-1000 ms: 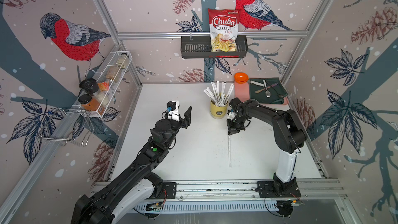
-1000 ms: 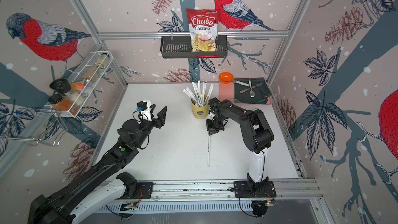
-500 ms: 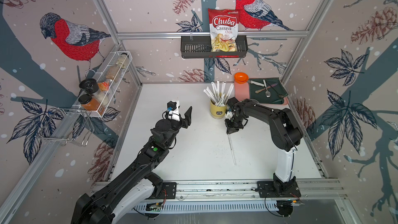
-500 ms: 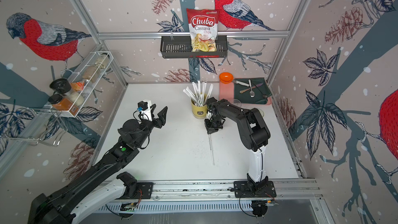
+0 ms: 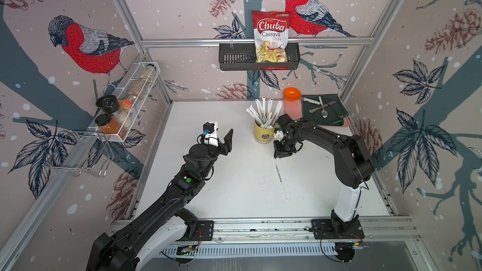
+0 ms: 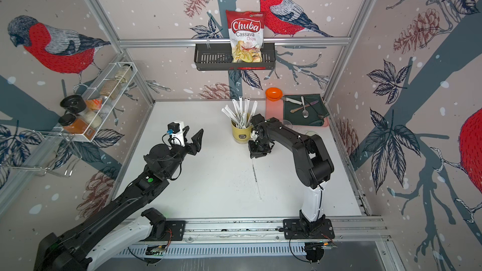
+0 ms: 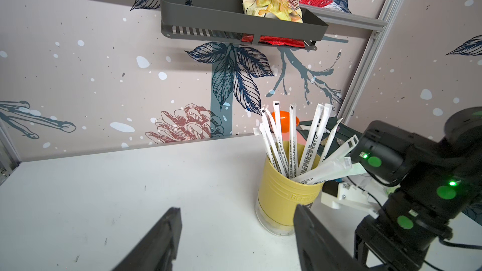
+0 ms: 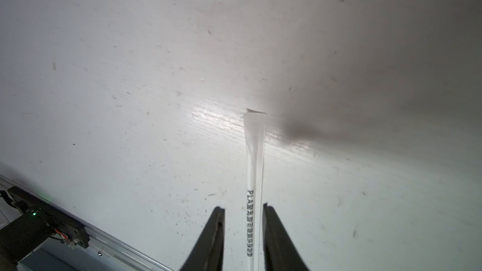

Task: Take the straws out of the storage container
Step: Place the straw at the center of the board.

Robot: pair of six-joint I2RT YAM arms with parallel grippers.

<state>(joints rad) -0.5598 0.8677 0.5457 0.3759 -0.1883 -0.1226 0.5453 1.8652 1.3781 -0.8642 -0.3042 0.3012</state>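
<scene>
The right hand (image 8: 242,212) stands parted astride a wrapped straw (image 8: 254,152) lying on the counter (image 8: 130,100); the left hand (image 7: 237,208) is spread wide.

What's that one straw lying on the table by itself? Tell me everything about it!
The straw is long and thin, sealed in a white paper wrapper with black print and a flat, crimped end. It lies on the white table. The right gripper straddles one end, jaws open, a gap on each side, so only the table touches it.
</scene>
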